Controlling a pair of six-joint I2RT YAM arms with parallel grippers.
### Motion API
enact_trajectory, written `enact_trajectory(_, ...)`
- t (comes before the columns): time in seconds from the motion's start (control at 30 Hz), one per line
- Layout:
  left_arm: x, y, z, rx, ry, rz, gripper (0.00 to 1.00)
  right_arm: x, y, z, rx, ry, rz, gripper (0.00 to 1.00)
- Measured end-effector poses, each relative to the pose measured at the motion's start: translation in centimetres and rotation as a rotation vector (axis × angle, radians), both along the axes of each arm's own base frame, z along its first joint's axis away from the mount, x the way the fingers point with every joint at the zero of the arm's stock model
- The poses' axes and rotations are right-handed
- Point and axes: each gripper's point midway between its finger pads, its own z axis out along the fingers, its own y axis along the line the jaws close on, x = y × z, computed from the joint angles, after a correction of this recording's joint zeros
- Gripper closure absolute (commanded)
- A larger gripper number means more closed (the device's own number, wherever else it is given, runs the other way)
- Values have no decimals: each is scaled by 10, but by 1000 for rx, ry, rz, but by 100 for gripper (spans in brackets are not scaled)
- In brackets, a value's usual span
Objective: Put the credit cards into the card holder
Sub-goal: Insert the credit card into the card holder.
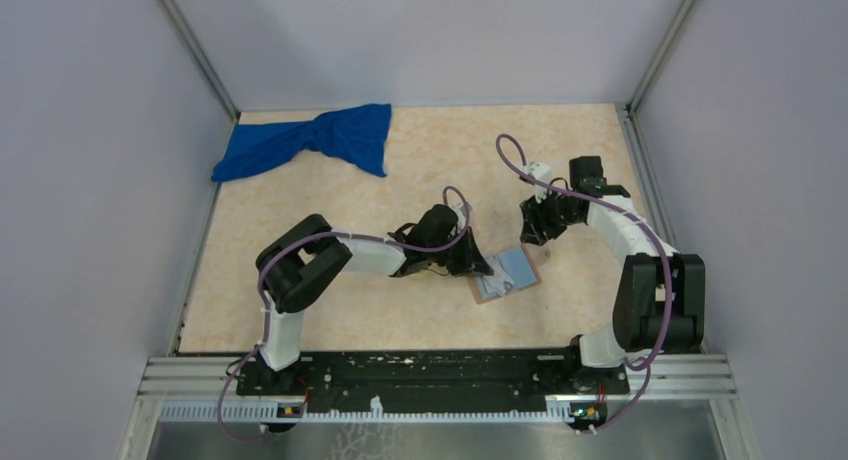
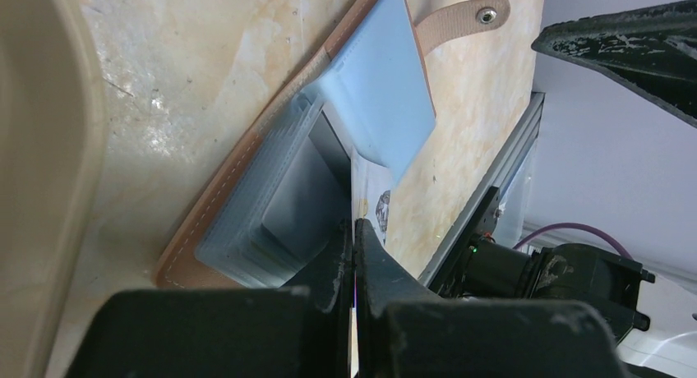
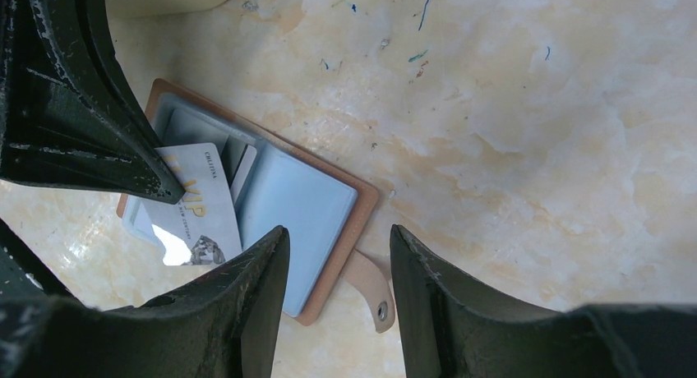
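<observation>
Pinching the grey card (image 3: pixel 197 205) in left gripper (image 2: pixel 354 240) to slide it into the open card holder (image 3: pixel 306 218) by the desk's (image 1: pixel 400 315) near edge, with right gripper (image 3: pixel 339 234) spread.

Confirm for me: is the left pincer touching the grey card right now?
Touching. The left wrist view shows the left pincer shut on the edge of the grey card, with no gap; the right wrist view agrees.

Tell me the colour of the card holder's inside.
The card holder is blue-grey inside; right wrist view shows it best.
</observation>
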Motion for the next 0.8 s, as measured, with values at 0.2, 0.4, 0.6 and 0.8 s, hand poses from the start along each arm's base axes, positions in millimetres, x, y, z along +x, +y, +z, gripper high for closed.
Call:
enact_trajectory(0.2, 3, -2, 2, 16, 2, 8, 100, 0, 0, 0, 0, 0, 0, 52)
enact_trajectory(0.4, 4, -3, 0, 16, 3, 4, 100, 0, 0, 0, 0, 0, 0, 52)
enact_trajectory(0.6, 2, -11, -1, -5, 5, -23, 100, 0, 0, 0, 1, 0, 0, 52)
enact_trajectory(0.8, -1, -14, -2, -16, 13, -43, 100, 0, 0, 0, 1, 0, 0, 52)
